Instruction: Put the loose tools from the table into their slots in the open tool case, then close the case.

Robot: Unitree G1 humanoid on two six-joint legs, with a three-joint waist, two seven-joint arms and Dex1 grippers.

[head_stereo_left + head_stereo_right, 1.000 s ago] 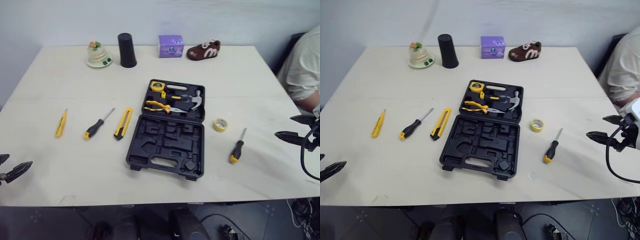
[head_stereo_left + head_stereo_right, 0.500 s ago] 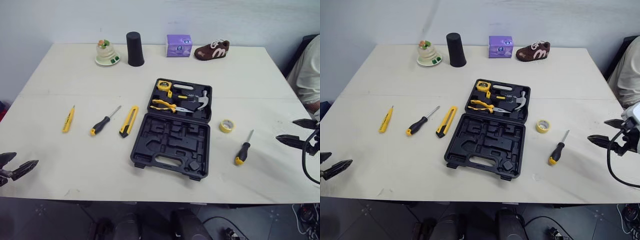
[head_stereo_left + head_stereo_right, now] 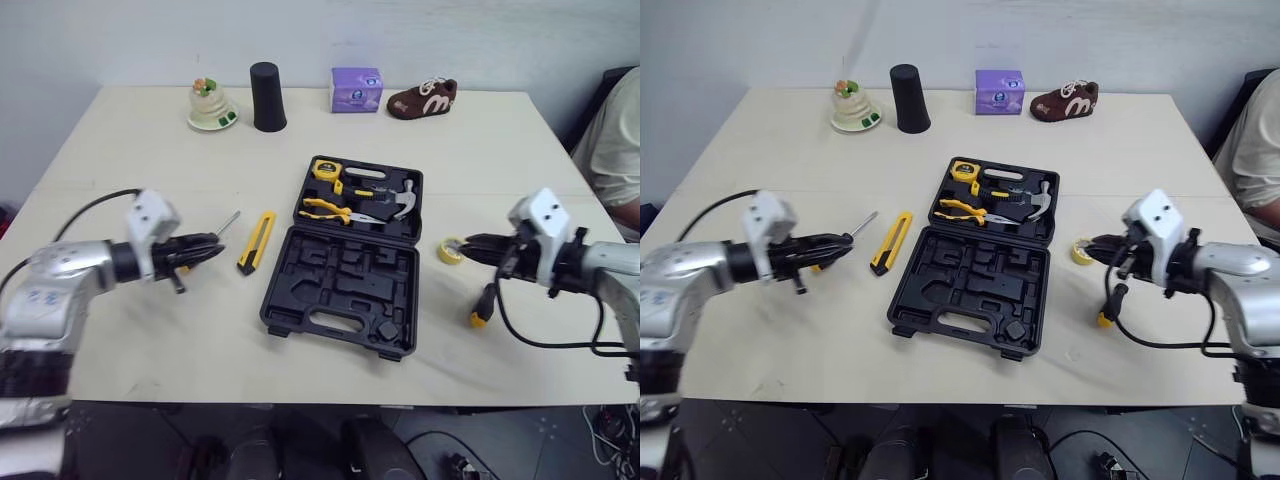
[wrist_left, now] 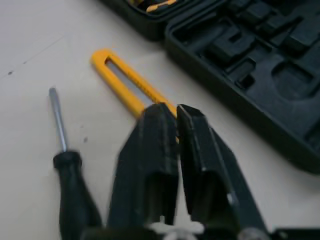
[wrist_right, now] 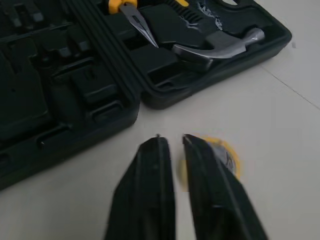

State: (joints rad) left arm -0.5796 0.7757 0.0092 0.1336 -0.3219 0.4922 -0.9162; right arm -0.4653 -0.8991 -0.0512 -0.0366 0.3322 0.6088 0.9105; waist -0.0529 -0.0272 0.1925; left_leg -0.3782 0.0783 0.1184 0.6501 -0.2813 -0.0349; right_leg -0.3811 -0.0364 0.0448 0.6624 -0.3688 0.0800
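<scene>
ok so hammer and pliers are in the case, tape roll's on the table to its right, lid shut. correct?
Not shut: the left eye view shows the tool case lying open. The hammer and pliers are in it, and the tape roll is on the table to its right.

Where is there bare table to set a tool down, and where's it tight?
Free: the strip between the black cup, shoe and the tool case; the table edge this side of the case. Crowded: by the utility knife beside the left gripper, and by the tape roll at the right gripper.
</scene>
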